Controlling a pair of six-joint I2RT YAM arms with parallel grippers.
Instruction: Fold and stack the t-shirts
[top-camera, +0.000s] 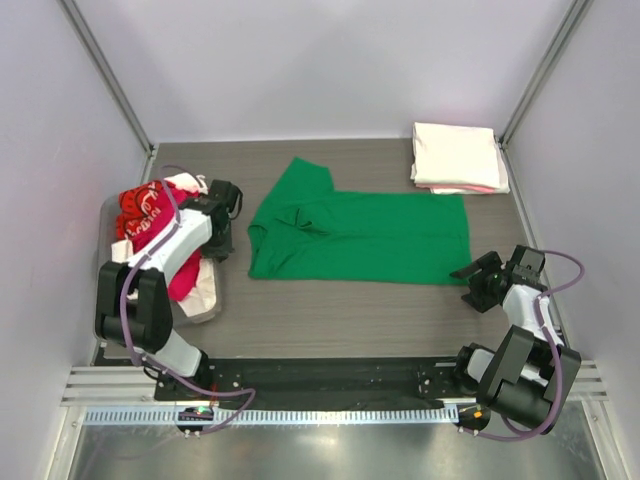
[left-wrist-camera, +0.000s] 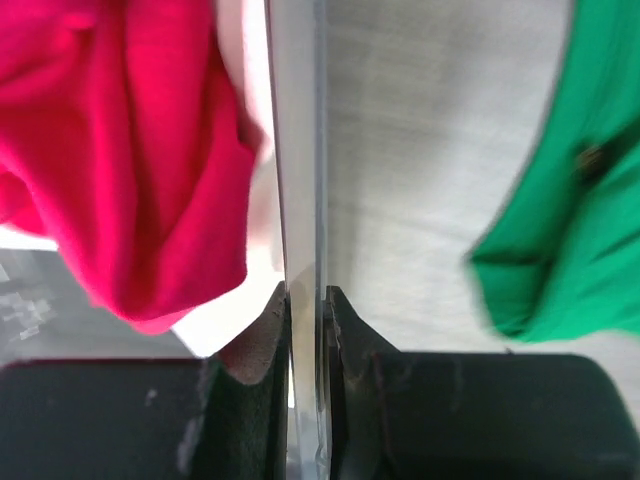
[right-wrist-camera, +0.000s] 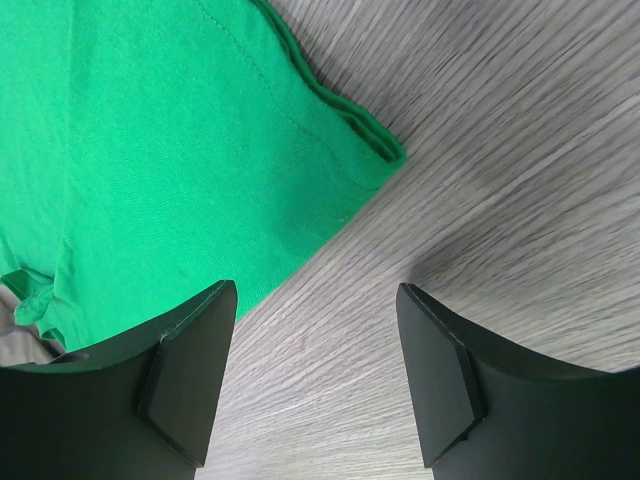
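From above and behind the robot we look steeply down on the whole table (top-camera: 340, 310), far enough back to take in all of it. On the left wrist we sit very close, looking out along the left gripper (left-wrist-camera: 305, 300), its fingers at the bottom edge with the wall of the clear bin (left-wrist-camera: 297, 150) running between them. On the right wrist we look down past the right gripper (right-wrist-camera: 315, 300) at the tabletop just ahead. The green t-shirt (right-wrist-camera: 170, 150) shows in all three views: ahead and right of the left fingers, ahead and left of the right fingers.
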